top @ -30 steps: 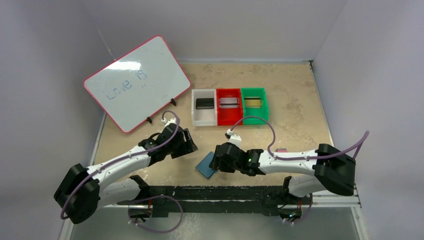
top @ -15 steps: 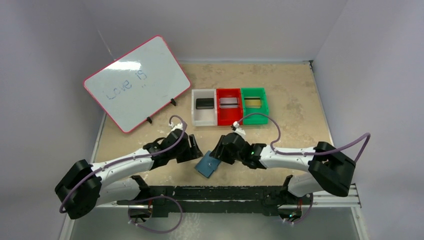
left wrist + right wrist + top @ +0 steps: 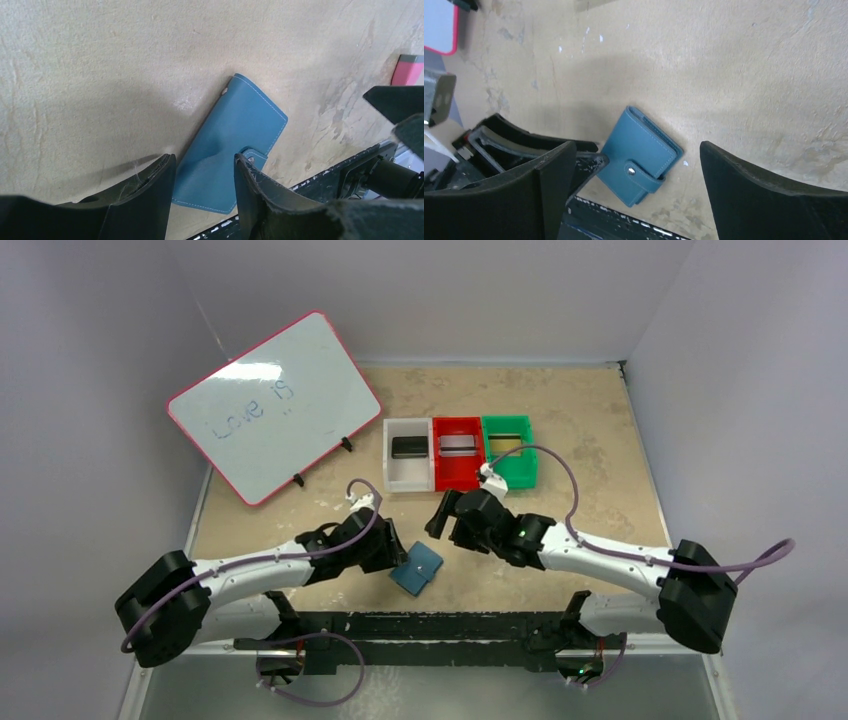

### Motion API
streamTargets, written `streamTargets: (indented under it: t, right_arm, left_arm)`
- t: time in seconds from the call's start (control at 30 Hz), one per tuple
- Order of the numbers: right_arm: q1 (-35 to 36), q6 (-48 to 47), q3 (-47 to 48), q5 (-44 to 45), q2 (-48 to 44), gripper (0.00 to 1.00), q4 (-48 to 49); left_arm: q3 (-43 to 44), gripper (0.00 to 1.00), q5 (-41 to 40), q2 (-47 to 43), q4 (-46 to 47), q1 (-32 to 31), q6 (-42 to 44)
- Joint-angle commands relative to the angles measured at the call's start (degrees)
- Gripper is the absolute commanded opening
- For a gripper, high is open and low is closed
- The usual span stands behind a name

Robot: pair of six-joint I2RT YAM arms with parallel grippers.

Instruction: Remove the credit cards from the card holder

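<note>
Blue card holder [image 3: 240, 125], closed, just beyond my open, empty left hand [image 3: 205, 160]: grip its edge squarely, avoid the tab [image 3: 254, 154].

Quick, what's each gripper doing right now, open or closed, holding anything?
Left gripper: open, holding nothing, fingers apart over the card holder.
Right gripper: open wide, holding nothing.

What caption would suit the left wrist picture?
Open left tool aimed at the closed blue card holder lying on the beige table.
</note>
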Motion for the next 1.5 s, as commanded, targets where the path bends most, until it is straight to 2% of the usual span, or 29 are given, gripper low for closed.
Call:
streamTargets:
  t: [0.0, 0.1, 0.2, 0.33, 0.47, 0.57, 0.7, 0.97, 1.23, 1.47]
  right_arm:
    - [0.48, -1.22, -5.49, -8.82, -1.97, 0.87, 5.38]
    - [2.92, 4.71, -11.33, -12.57, -2.68, 0.73, 14.36]
    - [4.42, 6.47, -13.12, -12.92, -0.94, 0.67, 18.83]
    - [4.46, 4.52, -8.88, -13.5, 5.76, 0.58, 17.67]
    - [4.48, 2.47, -2.7, -12.66, 11.0, 0.52, 11.38]
    - [4.46, 0.18, 2.27, -5.68, 12.55, 0.52, 4.62]
    - [4.66, -1.61, 5.91, -2.85, 14.87, 0.53, -2.68]
    - [7.23, -3.56, 13.6, 5.21, 19.21, 0.63, -16.85]
    - [8.02, -4.79, 16.14, 3.58, 19.09, 0.61, -15.25]
    - [8.31, -5.73, 15.52, -0.47, 19.64, 0.58, -9.8]
  left_arm:
    - [-0.74, 0.45, -1.44, -1.39, 2.49, -1.48, -1.76]
    - [-2.66, 0.45, -1.88, -3.35, 5.33, -2.4, -3.83]
    - [-3.55, 0.45, -1.67, -3.58, 6.77, -2.85, -4.87]
    - [-3.07, 0.42, -2.04, -1.97, 6.97, -3.74, -5.35]
    - [-2.77, 0.39, -2.64, -0.51, 9.05, -4.83, -6.7]
    - [-2.59, 0.37, -3.88, 0.25, 9.25, -5.93, -7.43]
    - [-2.01, 0.33, -6.51, 0.31, 7.13, -6.68, -7.7]
    - [-2.01, 0.32, -9.7, 0.57, 4.04, -6.78, -8.28]
    - [-3.41, 0.35, -12.12, -2.16, 3.33, -6.75, -10.18]
    - [-5.44, 0.35, -10.76, -1.25, 7.64, -6.79, -11.74]
